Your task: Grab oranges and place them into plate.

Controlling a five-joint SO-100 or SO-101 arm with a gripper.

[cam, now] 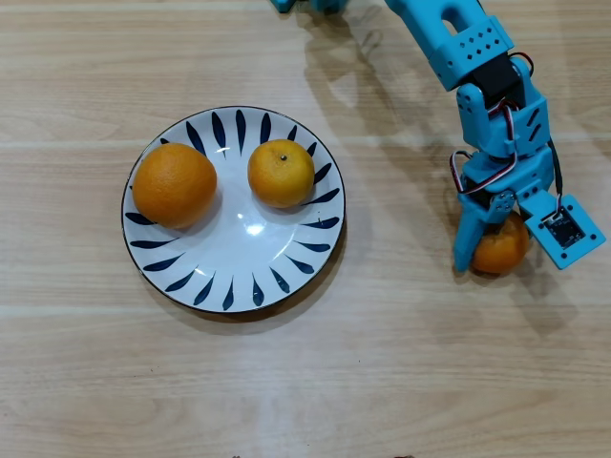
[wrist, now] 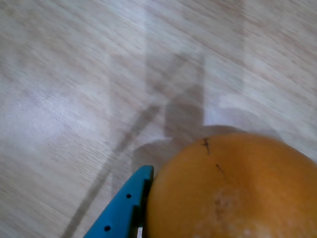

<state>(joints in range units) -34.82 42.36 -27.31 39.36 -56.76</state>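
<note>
The white plate [cam: 239, 262] with dark blue leaf strokes lies left of centre in the overhead view. It holds a larger orange [cam: 174, 184] on its left side and a smaller orange [cam: 281, 173] with a green stem dot near its top. A third orange [cam: 500, 250] is on the right, off the plate, between the blue fingers of my gripper [cam: 496, 258]. In the wrist view this orange [wrist: 233, 188] fills the lower right, and one blue finger [wrist: 124, 210] presses against its left side. The other finger is hidden.
The light wooden table [cam: 401, 382] spreads all around. My blue arm [cam: 458, 48] comes in from the top right of the overhead view and casts shadows on the wood between itself and the plate.
</note>
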